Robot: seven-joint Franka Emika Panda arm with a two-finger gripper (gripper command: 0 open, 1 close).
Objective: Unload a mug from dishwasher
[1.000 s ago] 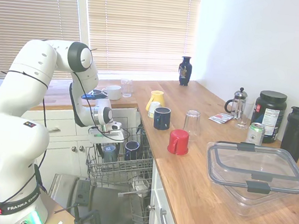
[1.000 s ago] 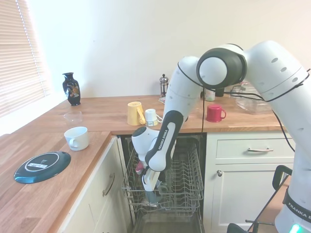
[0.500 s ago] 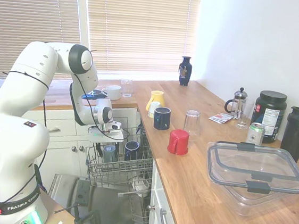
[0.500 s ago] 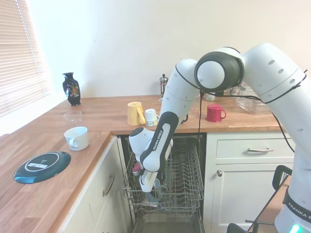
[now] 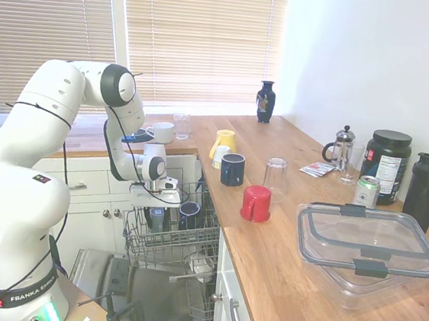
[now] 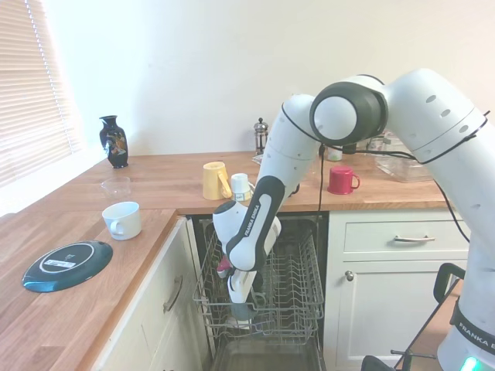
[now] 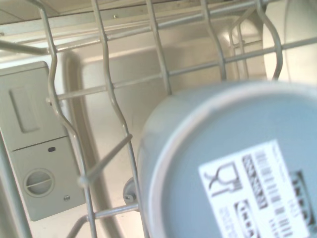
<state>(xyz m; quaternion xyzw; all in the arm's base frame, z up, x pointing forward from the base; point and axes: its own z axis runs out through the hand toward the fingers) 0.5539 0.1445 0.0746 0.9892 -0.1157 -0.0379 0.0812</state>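
Wire-grid dishwasher (image 5: pixel 171 240) rack; smooth cylindrical mug (image 7: pixel 233 168) (inverted, white label underneath).

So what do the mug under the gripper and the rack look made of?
The mug: probably glazed ceramic, a smooth slate-grey with a soft sheen and a printed label on its base. The rack: looks like metal wire with a grey coating, thin bent rods in a grid.

Slate-grey mug (image 7: pixel 233 168) — upside down, labelled base showing — in the open dishwasher's (image 5: pixel 172 236) wire rack.
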